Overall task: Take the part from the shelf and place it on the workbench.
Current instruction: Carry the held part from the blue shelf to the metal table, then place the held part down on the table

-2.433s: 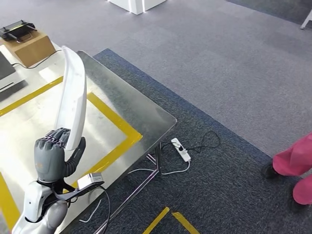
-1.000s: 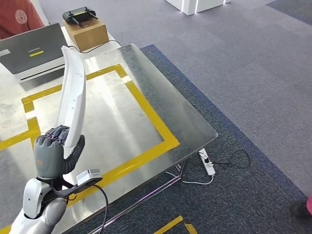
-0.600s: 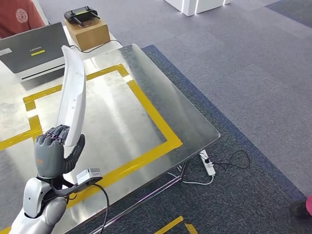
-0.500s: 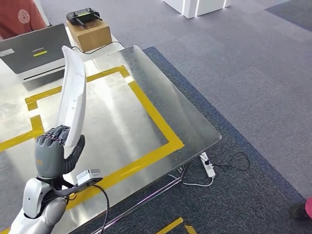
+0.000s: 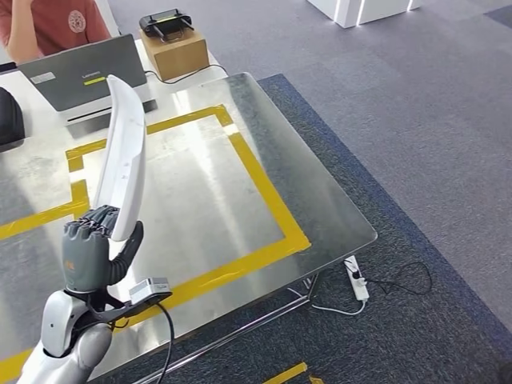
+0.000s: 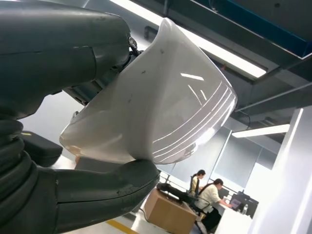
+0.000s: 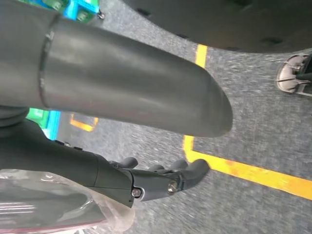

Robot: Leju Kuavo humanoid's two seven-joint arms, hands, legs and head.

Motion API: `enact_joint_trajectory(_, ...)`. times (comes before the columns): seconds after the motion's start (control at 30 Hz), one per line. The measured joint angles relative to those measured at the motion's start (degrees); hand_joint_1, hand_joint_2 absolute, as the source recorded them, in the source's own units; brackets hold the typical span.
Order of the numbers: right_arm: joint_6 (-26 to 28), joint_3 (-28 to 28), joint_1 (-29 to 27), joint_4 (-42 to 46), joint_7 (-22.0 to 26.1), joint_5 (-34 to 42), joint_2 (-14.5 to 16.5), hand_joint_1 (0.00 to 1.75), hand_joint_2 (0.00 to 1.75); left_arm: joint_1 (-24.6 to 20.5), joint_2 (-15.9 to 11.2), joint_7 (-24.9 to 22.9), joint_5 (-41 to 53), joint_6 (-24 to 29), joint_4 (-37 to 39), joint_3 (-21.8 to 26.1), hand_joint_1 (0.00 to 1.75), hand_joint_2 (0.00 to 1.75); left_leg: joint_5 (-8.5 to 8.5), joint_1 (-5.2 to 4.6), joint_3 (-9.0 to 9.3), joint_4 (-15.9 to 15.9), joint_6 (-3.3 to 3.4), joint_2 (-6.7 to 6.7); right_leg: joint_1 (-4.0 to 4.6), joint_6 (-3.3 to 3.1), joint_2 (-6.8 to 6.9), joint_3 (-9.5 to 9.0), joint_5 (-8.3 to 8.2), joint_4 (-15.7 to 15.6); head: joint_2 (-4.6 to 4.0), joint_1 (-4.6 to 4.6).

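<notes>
The left hand (image 5: pixel 87 254) grips the lower end of the white curved part (image 5: pixel 122 160), its fingers wrapped round one side and its thumb pressed to the other. The part stands nearly upright in that grasp, its upper tip leaning slightly toward the far edge of the tabletop (image 5: pixel 314 200), and it is held in the air above the near left stretch of the steel surface, not touching it. In the left wrist view the thick grey thumb (image 6: pixel 107 187) lies along the part's glossy white shell (image 6: pixel 165 112) while the darker fingers close on it from the opposite side.

The right hand (image 7: pixel 162 180) hangs over grey carpet with yellow floor tape (image 7: pixel 250 173); its dark fingers lie loosely apart and hold nothing.

Yellow tape (image 5: pixel 266 192) frames a rectangle on the tabletop. At the far edge sit a grey laptop (image 5: pixel 85 72) and a cardboard box (image 5: pixel 178 52); a person in a red shirt (image 5: pixel 58 20) is behind the laptop
</notes>
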State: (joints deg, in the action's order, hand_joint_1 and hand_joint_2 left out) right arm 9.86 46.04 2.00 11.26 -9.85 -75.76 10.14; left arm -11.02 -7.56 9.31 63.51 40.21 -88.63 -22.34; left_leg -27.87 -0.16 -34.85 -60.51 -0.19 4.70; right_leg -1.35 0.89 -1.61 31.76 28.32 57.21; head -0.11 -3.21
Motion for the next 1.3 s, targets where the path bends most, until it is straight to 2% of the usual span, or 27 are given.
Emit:
enact_joint_trajectory(0.03, 0.0, 0.0, 0.0, 0.0, 0.0, -0.1, 0.0, 0.00, 0.00, -0.1, 0.0, 0.0, 0.0, 0.0, 0.0, 0.0, 1.75, 1.75, -1.63, -0.01, -1.38, -3.0, -0.27, -2.03, 0.07, -0.30, 0.68, -0.12, 0.10, 0.0, 0.00, 0.15)
enact_joint_trajectory(0.07, 0.0, 0.0, -0.1, 0.0, 0.0, -0.1, 0.0, 0.00, 0.00, -0.2, 0.0, 0.0, -0.1, -0.1, 0.0, -0.1, 1.75, 1.75, -3.45, 0.09, -3.23, -6.9, -0.51, -3.36, 0.14, -0.54, 1.32, -0.17, 0.22, 0.0, 0.00, 0.34)
enact_joint_trajectory(0.1, -0.1, 0.0, -0.1, 0.0, -0.1, -0.1, 0.0, 0.00, 0.00, -0.2, 0.0, 0.0, -0.1, -0.2, 0.1, -0.2, 1.75, 1.75, -4.89, 0.27, -5.01, -10.6, -0.71, -3.91, 0.19, -0.65, 1.91, -0.20, 0.31, 0.0, 0.00, 0.38)
enact_joint_trajectory(0.13, -0.1, 0.0, -0.1, 0.0, -0.2, -0.1, -0.1, 0.00, 0.00, -0.2, 0.0, 0.0, -0.1, -0.3, 0.1, -0.2, 1.75, 1.75, -5.41, 0.42, -6.14, -13.0, -0.84, -4.10, 0.21, -0.69, 2.44, -0.23, 0.39, 0.0, 0.00, 0.37)
enact_joint_trajectory(0.17, -0.2, 0.0, -0.1, 0.0, -0.2, -0.1, -0.1, 0.00, 0.00, -0.2, 0.0, 0.0, -0.1, -0.4, 0.2, -0.2, 1.75, 1.75, -4.83, 0.54, -6.30, -13.3, -0.89, -4.16, 0.22, -0.68, 2.87, -0.31, 0.47, 0.0, 0.00, 0.39)
enact_joint_trajectory(0.2, -0.3, 0.0, -0.1, 0.0, -0.3, -0.1, -0.1, 0.00, 0.00, -0.2, 0.0, 0.0, -0.1, -0.5, 0.2, -0.3, 1.75, 1.75, -3.15, 0.60, -5.25, -11.2, -0.83, -4.21, 0.22, -0.61, 3.20, -0.47, 0.58, 0.0, 0.00, 0.38)
enact_joint_trajectory(0.27, -0.4, 0.0, 0.0, 0.0, -0.3, -0.1, -0.1, 0.00, 0.00, -0.4, -0.1, -0.1, -0.2, -0.6, 0.2, -0.3, 1.75, 1.75, 0.73, 0.49, -1.34, -3.5, -0.36, -4.68, 0.26, -0.31, 3.63, -0.84, 0.83, 0.0, 0.00, 0.38)
enact_joint_trajectory(0.3, -0.5, 0.0, 0.0, 0.0, -0.3, -0.2, -0.1, 0.00, 0.00, -0.6, -0.1, -0.1, -0.2, -0.6, 0.3, -0.3, 1.75, 1.75, 1.76, 0.32, 0.29, -0.1, -0.07, -4.98, 0.35, -0.09, 3.77, -0.88, 0.94, 0.0, 0.00, 0.38)
enact_joint_trajectory(0.33, -0.6, 0.0, 0.1, 0.0, -0.3, -0.2, -0.1, 0.00, 0.00, -0.8, -0.1, -0.2, -0.3, -0.6, 0.3, -0.3, 1.75, 1.75, 2.09, 0.20, 1.16, 1.9, 0.05, -5.22, 0.48, 0.10, 3.89, -0.78, 1.06, 0.2, 0.00, 0.32)
enact_joint_trajectory(0.37, -0.7, 0.0, 0.1, 0.0, -0.2, -0.2, -0.1, 0.00, 0.00, -1.0, -0.1, -0.2, -0.3, -0.6, 0.3, -0.3, 1.75, 1.75, 1.80, 0.11, 1.38, 2.6, -0.01, -5.37, 0.60, 0.08, 3.94, -0.63, 1.12, 0.2, 0.00, 0.26)
enact_joint_trajectory(0.47, -1.2, 0.0, 0.1, 0.0, -0.2, -0.1, -0.1, 0.00, 0.00, -1.1, -0.2, -0.3, -0.4, -0.7, 0.3, -0.2, 1.75, 1.75, 1.70, 0.04, 1.30, 2.8, -0.26, -5.22, 0.64, -0.08, 4.00, -0.65, 1.08, 0.1, 0.00, 0.19)
enact_joint_trajectory(0.83, -1.4, 0.1, 0.1, 0.0, 0.2, 0.5, -0.1, 0.00, 0.00, -1.5, -0.3, -0.4, -0.4, -1.0, 0.8, -0.1, 1.75, 1.75, 1.53, -0.09, 1.31, 2.7, 0.37, -5.23, 0.50, 0.99, 3.91, -1.03, 0.62, -0.8, 0.00, 0.20)
enact_joint_trajectory(1.3, -2.0, 0.4, 0.1, 0.0, -0.1, 0.5, -0.1, 0.00, 0.00, -3.1, -2.1, -4.2, 5.5, -2.9, 5.3, 1.4, 1.75, 1.75, 1.59, 0.08, 1.34, 2.7, 0.40, -5.23, 0.70, 0.99, 3.91, -1.01, 0.64, -0.7, 0.00, 0.22)
